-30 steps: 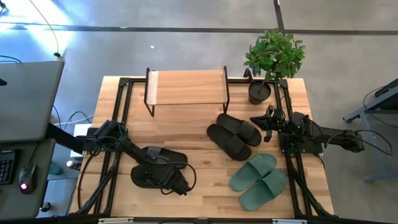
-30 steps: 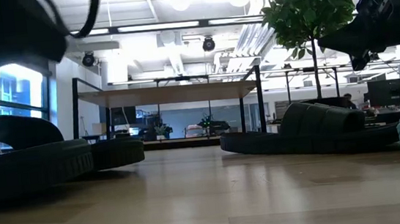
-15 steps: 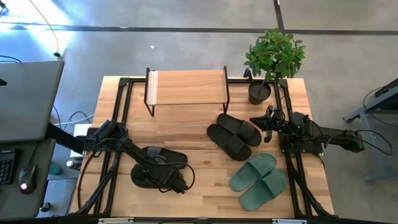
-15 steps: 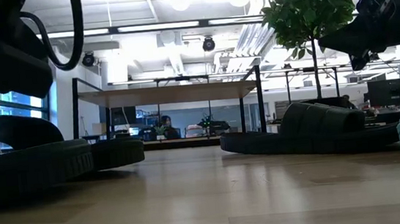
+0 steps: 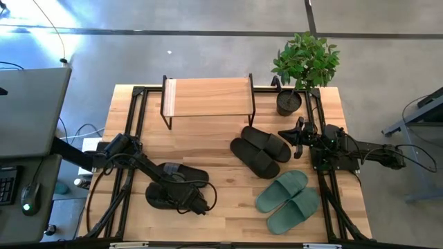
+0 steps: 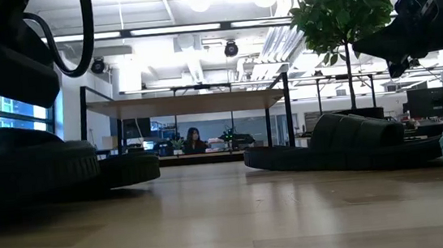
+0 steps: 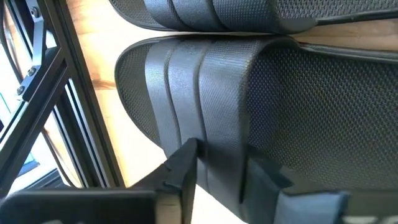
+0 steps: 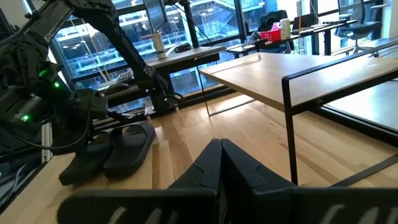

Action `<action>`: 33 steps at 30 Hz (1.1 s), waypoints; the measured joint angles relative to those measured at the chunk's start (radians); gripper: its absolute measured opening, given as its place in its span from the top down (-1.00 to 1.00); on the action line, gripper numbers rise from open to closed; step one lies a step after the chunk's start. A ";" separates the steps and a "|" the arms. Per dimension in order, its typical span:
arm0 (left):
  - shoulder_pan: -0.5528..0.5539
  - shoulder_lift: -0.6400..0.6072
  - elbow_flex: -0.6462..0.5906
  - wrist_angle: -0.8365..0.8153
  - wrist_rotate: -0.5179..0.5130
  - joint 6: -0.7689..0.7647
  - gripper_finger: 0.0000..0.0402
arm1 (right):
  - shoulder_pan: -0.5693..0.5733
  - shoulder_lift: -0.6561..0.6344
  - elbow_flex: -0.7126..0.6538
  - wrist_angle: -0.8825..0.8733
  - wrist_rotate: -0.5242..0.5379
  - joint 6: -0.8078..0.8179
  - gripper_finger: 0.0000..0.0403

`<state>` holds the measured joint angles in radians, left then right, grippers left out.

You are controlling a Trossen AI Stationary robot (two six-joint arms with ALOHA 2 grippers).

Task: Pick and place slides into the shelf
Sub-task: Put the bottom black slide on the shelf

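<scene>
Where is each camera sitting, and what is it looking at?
High view: above the table, looking straight down; both arms show.
Low view: at tabletop height, looking across at the low wooden shelf with black metal legs.
Left wrist view: left gripper closing around a matte black slide sandal's strap.
Right wrist view: shut right gripper.
Shared: high and low both show the shelf.

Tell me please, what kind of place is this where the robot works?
Probably an open-plan office or lab: large windows with desks behind, a ceiling with strip lights, and a person seated far beyond the wooden table.
</scene>
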<state>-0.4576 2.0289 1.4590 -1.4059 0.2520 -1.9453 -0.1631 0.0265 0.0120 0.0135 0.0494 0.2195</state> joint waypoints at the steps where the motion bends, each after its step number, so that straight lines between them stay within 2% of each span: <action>1: 0.000 0.000 0.000 0.000 0.000 0.000 0.63 | 0.000 0.000 0.000 0.000 0.000 0.000 1.00; 7: 0.000 0.000 0.000 -0.006 0.002 0.000 0.94 | 0.000 0.000 0.000 0.000 0.000 0.000 1.00; 13: -0.002 0.001 0.026 -0.045 0.010 0.012 0.97 | 0.000 0.000 0.000 0.000 0.000 0.000 1.00; 16: -0.002 0.001 0.093 -0.095 0.006 0.044 0.98 | 0.000 0.000 0.000 0.000 0.000 0.000 1.00; 20: -0.009 0.001 0.268 -0.162 -0.028 0.130 0.98 | 0.000 0.000 0.000 0.000 0.000 0.000 1.00; 24: -0.034 0.001 0.513 -0.161 -0.177 0.267 0.99 | 0.000 0.000 0.000 0.000 0.000 0.000 1.00; 30: -0.081 0.001 0.873 -0.158 -0.483 0.450 0.99 | 0.000 0.000 0.000 0.000 0.000 0.000 1.00; 31: -0.086 -0.005 0.901 -0.141 -0.540 0.477 0.99 | 0.000 0.000 0.000 0.000 0.000 0.000 1.00; 33: -0.089 -0.070 0.848 -0.019 -0.647 0.549 0.99 | 0.000 0.000 0.000 -0.001 0.000 0.000 1.00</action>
<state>-0.5463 1.9593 2.3072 -1.4249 -0.3952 -1.3967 -0.1635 0.0269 0.0120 0.0128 0.0491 0.2195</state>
